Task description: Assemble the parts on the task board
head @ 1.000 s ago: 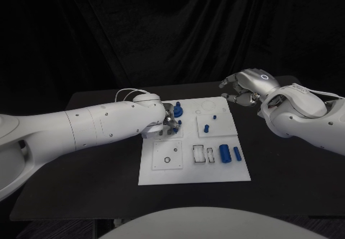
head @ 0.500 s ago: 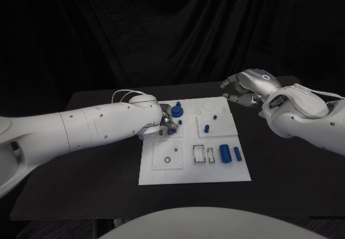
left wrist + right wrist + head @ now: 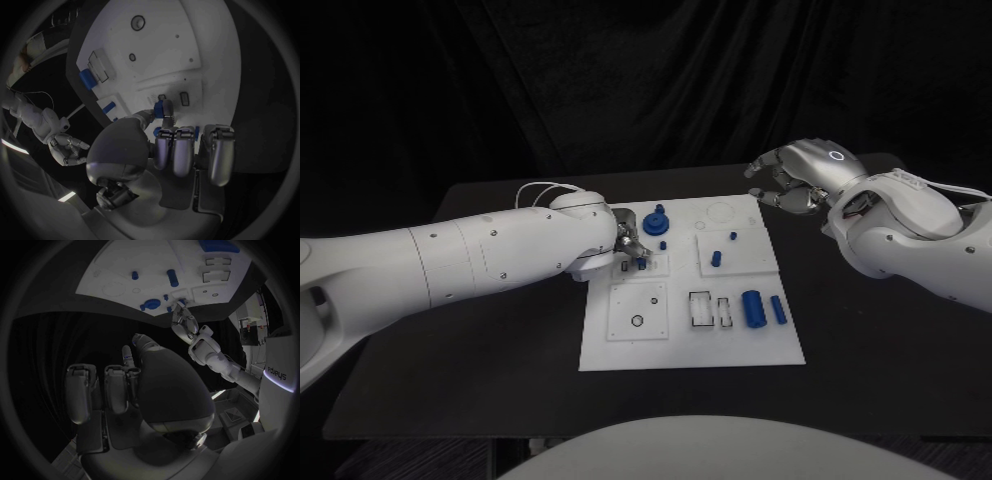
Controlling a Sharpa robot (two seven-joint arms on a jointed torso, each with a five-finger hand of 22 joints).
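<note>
The white task board (image 3: 689, 345) lies in the middle of the black table. My left hand (image 3: 629, 244) hovers over the board's left edge and pinches a small blue part (image 3: 164, 108) between thumb and finger, just above a square slot. A round blue part with a knob (image 3: 656, 222) stands just beyond that hand. Two blue pegs (image 3: 714, 257) stand in the far right panel. A thick blue cylinder (image 3: 751, 307) and a thinner one (image 3: 777, 309) lie at the near right. My right hand (image 3: 790, 180) hangs past the board's far right corner, fingers curled in on nothing.
A small black ring (image 3: 635, 321) sits on the near left panel, and rectangular slots (image 3: 708, 309) lie beside the cylinders. My left forearm (image 3: 459, 260) crosses the table's left side. Bare black table (image 3: 877, 340) lies right of the board.
My left arm has drawn back a little to the left, so the round blue part beyond the hand shows more fully. The right hand has not moved.
</note>
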